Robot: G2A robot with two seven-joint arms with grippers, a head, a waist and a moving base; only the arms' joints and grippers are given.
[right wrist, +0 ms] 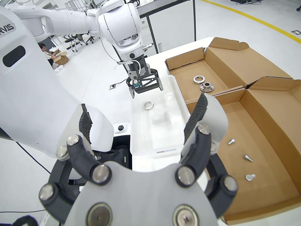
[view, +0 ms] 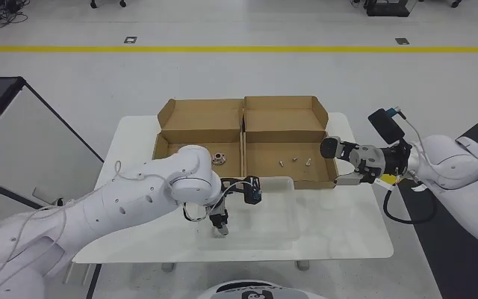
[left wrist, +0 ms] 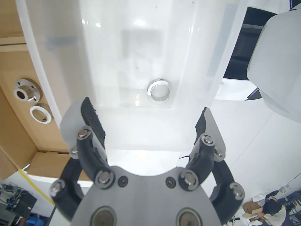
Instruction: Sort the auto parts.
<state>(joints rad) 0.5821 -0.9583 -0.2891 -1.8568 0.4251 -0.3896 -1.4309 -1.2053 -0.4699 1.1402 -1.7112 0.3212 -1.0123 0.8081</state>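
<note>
A silver ring [left wrist: 158, 90] lies in a clear plastic bin [left wrist: 35, 55] on the white table. My left gripper [left wrist: 145, 109] hangs open just above that ring [right wrist: 148, 105], at the bin's end [view: 219, 224]. The left cardboard box [view: 196, 119] holds a flanged hub [right wrist: 206, 86] and a second ring [right wrist: 199, 79]. Three small screws [right wrist: 247, 158] lie in the right cardboard box [view: 284, 119]. My right gripper [right wrist: 143, 104] is open and empty, off the right box's near right corner [view: 337, 163].
The two boxes stand side by side at the table's back, flaps raised. The bin [right wrist: 164, 151] lies in front of them [view: 278, 180]. A black cable [view: 403, 213] hangs off the table's right edge.
</note>
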